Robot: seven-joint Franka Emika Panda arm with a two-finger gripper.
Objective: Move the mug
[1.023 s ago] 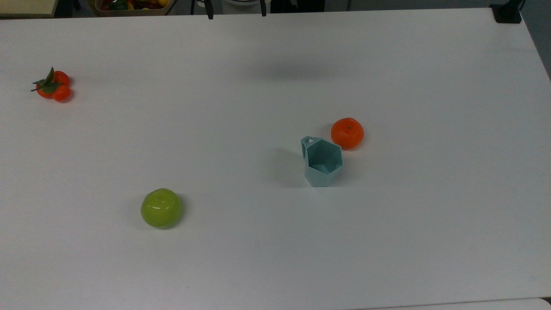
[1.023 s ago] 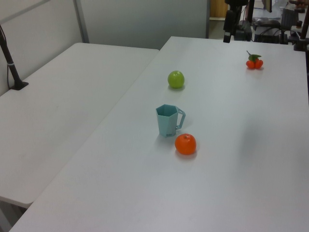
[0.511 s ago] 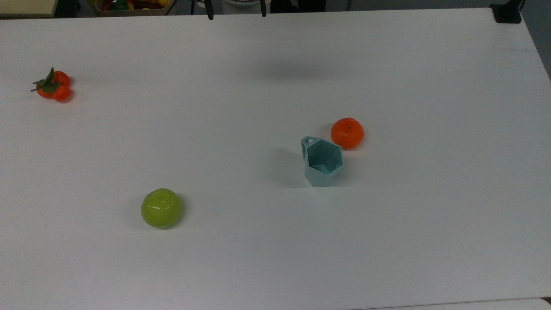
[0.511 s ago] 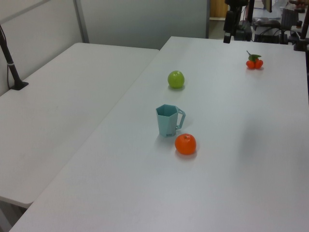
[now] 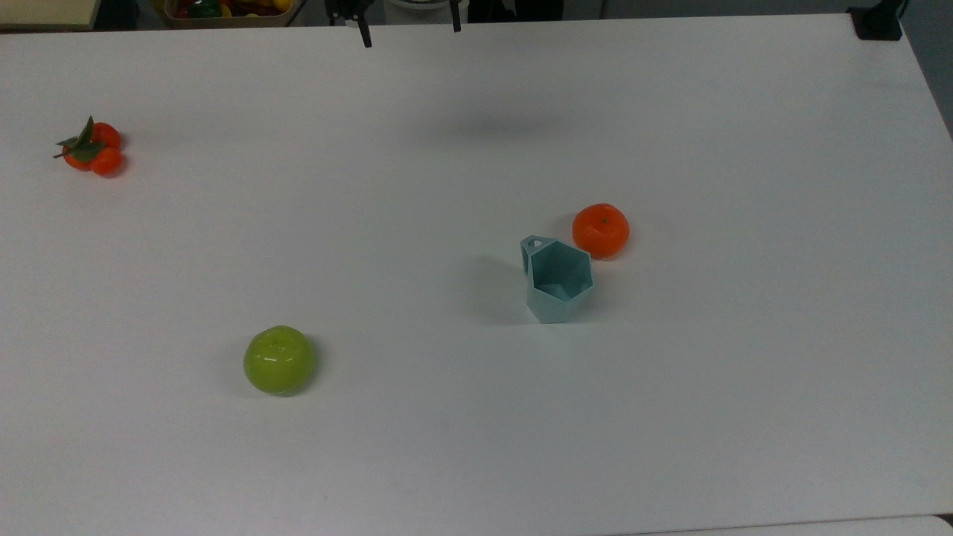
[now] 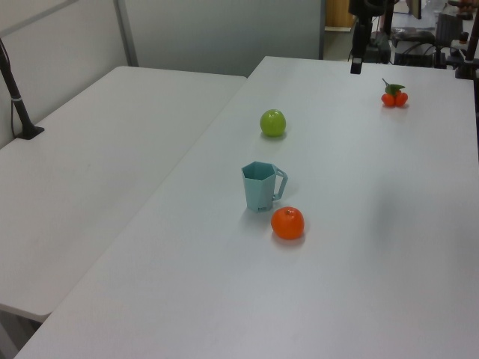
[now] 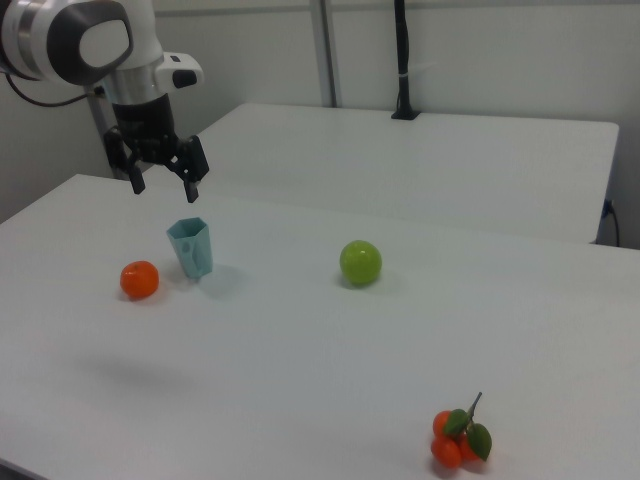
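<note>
Clearly the hand [image 7: 160, 172] hangs spread and empty, high above the bench [image 5: 447, 447]; the mug [image 5: 557, 281] stands upright well below it (just beside the orange [image 5: 601, 230]), so reaching it means descending.

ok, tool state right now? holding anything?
Tool: open and empty, in the air above the table; in the right view it sits up and to the left of the mug, not touching it.

White surface [image 6: 374, 247] w/ second white table [image 6: 90, 172] adjacent; grey partition wall [image 6: 224, 34] behind; black pole [image 7: 402, 60] at far table edge.
</note>
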